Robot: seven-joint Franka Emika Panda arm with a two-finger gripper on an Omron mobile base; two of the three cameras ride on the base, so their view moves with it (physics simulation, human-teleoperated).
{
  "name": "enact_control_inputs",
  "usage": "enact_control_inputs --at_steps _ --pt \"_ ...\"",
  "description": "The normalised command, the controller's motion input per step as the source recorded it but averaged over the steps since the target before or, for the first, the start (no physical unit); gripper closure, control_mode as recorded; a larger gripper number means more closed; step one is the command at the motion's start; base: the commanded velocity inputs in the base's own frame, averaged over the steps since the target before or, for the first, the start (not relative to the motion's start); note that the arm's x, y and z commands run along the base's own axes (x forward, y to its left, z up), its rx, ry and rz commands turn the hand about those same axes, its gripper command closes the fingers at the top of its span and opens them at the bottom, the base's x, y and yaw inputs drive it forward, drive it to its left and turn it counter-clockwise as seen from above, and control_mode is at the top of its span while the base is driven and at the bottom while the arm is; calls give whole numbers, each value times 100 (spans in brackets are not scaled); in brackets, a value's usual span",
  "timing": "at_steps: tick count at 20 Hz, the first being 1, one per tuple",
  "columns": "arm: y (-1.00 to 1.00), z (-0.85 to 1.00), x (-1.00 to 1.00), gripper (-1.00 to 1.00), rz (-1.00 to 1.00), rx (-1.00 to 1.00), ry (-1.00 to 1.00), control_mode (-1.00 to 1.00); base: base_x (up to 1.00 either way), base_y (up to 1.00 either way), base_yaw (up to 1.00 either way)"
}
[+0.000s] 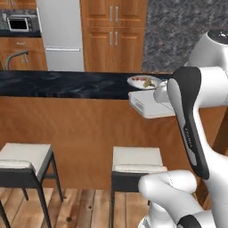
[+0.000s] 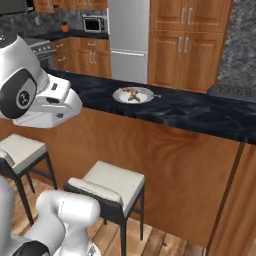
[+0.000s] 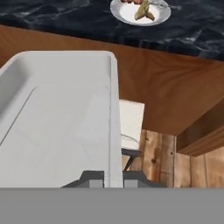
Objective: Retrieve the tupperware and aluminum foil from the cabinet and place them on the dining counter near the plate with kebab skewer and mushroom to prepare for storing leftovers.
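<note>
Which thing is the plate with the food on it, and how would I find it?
Find the long dark marbled dining counter that runs in front of the wooden cabinets. The round white plate sits on top of it, with a kebab skewer and a mushroom on it. It is on the counter, while the white tupperware hangs in the air beside the counter's edge.

The tupperware is plain pale grey-white, and the plate is white with brown and olive-green food on it. The counter has a black top marbled with grey veins over a warm orange-brown wood-grain front. The stools have cream seats on black frames.
</note>
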Motion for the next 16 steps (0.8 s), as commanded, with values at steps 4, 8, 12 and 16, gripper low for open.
enact_control_inputs --at_steps 4,8,12,16 --pt "0 0 0 100 0 0 0 100 75 47 -41" --pt "0 0 35 100 -11 0 -8 -100 37 3 -15" --pt "1 -7 70 100 -16 0 -11 -100 0 0 0" --pt "24 -14 75 100 -9 0 -5 -100 0 0 0"
